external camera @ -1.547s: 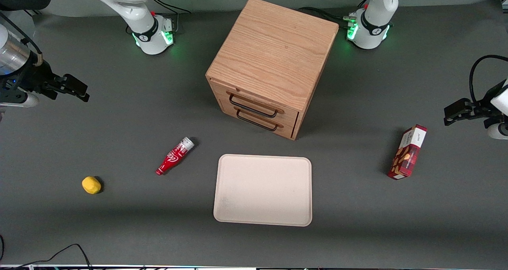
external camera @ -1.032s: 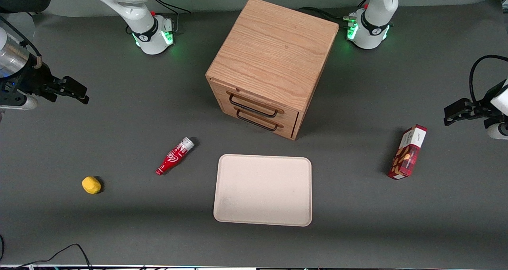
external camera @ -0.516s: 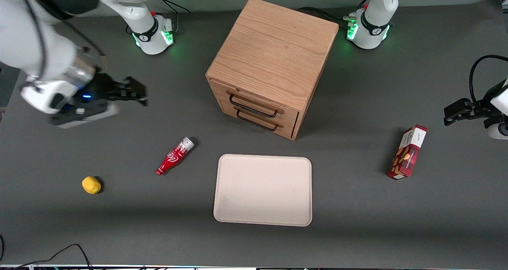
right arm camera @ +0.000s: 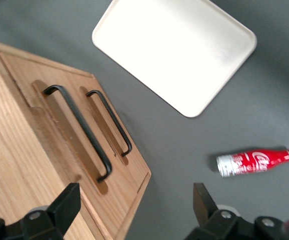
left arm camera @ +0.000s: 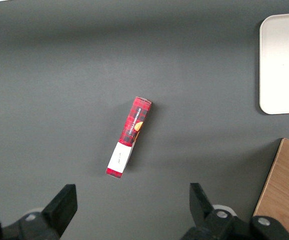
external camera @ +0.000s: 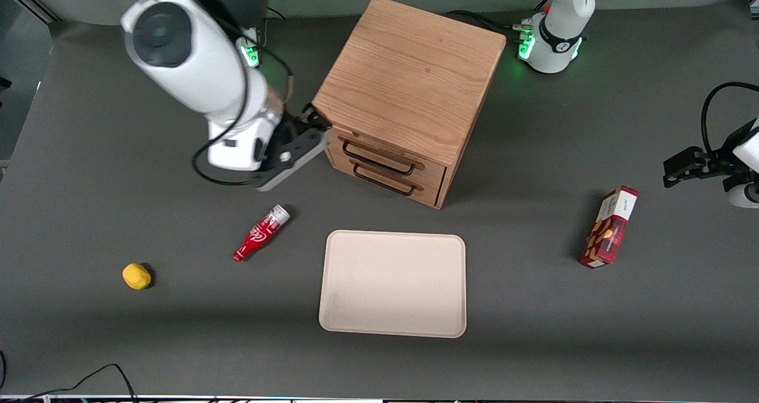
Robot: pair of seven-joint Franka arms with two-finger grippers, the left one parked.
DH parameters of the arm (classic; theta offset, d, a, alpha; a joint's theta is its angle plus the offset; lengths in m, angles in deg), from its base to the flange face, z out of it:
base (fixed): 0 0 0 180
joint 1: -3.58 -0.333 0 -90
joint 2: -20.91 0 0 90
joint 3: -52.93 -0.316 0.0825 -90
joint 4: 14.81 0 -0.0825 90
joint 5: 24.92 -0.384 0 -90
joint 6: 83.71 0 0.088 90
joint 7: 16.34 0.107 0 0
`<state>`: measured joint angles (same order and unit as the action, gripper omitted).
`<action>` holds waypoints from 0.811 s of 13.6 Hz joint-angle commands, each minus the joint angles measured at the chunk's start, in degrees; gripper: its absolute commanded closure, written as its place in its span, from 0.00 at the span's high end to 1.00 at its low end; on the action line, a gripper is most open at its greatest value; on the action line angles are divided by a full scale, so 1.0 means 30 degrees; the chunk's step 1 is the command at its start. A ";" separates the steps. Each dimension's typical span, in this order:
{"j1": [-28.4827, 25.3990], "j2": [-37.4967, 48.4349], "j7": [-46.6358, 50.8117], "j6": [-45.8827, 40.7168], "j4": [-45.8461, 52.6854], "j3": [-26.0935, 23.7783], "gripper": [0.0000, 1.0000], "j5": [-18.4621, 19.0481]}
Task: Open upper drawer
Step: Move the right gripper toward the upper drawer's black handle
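Observation:
The oak cabinet stands mid-table with both drawers shut. The upper drawer carries a wide black wire handle, and its twin sits just below. My right gripper hovers at the cabinet's front corner toward the working arm's end, higher than the upper drawer and touching nothing. In the right wrist view the gripper is open and empty. One of its fingers is over the cabinet front, close to the end of the upper drawer's handle.
A cream tray lies in front of the drawers, nearer the front camera. A red bottle lies on the table below the gripper, with a yellow object nearer the front camera. A red box stands toward the parked arm's end.
My right arm has swung in from the working arm's end of the table to the cabinet's front corner. The drawers and loose objects have not moved.

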<state>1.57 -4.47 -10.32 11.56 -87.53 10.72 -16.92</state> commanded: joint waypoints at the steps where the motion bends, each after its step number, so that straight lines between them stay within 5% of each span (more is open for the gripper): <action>1: -0.1231 -0.1294 -0.0514 0.0790 0.0834 -0.0371 1.00 0.1519; 11: -0.1674 -0.2849 -0.3121 0.4040 -0.1622 -0.0548 1.00 0.2396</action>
<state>-3.41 -12.34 -18.40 20.34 -89.96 9.54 -12.62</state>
